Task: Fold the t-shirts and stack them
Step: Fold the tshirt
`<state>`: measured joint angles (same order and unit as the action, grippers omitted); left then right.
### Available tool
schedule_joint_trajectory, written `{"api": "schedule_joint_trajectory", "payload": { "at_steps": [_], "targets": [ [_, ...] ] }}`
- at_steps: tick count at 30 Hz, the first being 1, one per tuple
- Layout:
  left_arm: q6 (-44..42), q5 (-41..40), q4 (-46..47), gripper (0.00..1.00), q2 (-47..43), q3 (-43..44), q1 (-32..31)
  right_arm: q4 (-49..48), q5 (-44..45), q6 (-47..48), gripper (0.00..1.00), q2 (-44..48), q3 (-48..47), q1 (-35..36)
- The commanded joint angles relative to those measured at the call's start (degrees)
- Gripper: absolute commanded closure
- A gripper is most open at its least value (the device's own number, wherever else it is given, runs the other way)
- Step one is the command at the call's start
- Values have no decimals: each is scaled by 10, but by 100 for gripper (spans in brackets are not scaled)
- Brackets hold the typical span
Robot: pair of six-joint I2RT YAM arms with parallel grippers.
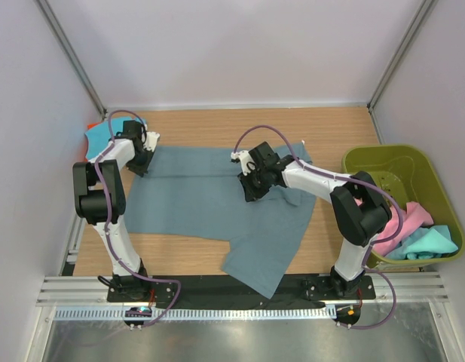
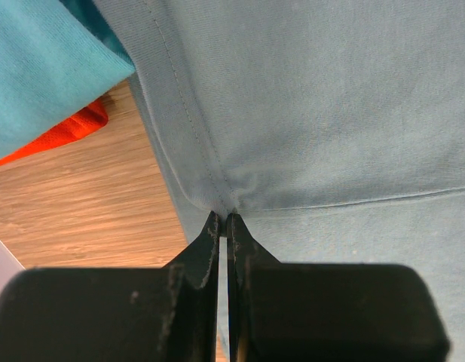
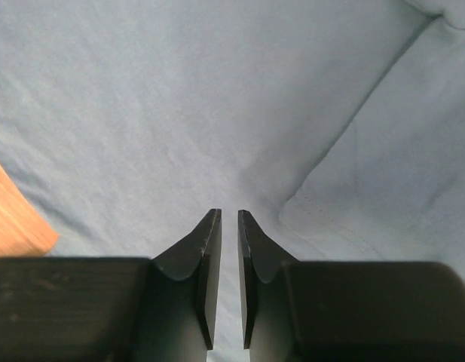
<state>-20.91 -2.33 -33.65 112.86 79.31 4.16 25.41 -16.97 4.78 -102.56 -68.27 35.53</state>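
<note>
**Large slate blue-grey cloth t-shirt (image 1: 202,204) being pinched at one corner for a fold**

The pale wooden table (image 1: 217,124) is being used as the folding surface. The blue-grey t-shirt is lying spread across most of it, one part reaching over the near edge, so the fold is judged to be barely begun.

At the right, the olive-green plastic basket (image 1: 383,151) is serving as the supply. A crumpled pink cloth shirt (image 1: 413,217) and a crumpled turquoise cloth shirt (image 1: 428,243) are being kept in it, apart from the work, until they are wanted.

At the far-left corner, another turquoise shirt (image 2: 44,68) is lying over an orange cloth shirt (image 2: 74,128), just beside the blue-grey one. This is probably where the stack is being built.

The left gripper (image 2: 223,219) is closed on the hemmed far-left corner of the blue-grey t-shirt, with cloth puckering at its tips, likely so that the edge can be lifted and carried over.

The right gripper (image 3: 228,215) is being held low over the middle of the same shirt, near a folded edge. Its jaws are parted only narrowly and nothing is being gripped between them, perhaps ahead of a second pinch.
</note>
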Motion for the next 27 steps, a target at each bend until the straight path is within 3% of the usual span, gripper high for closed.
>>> {"api": "schedule_joint_trajectory", "payload": {
  "at_steps": [1,5,12,27],
  "targets": [
    [10,8,17,100,-15,5,5,-7,24,-4,78,28,-10,0],
    [11,11,17,100,-13,8,5,-11,51,8,76,34,-3,-1],
    [15,14,15,100,-11,9,5,-29,81,23,62,20,14,-1],
    [13,12,18,100,-11,7,5,-45,87,40,63,-12,7,-5]
  ]
}}
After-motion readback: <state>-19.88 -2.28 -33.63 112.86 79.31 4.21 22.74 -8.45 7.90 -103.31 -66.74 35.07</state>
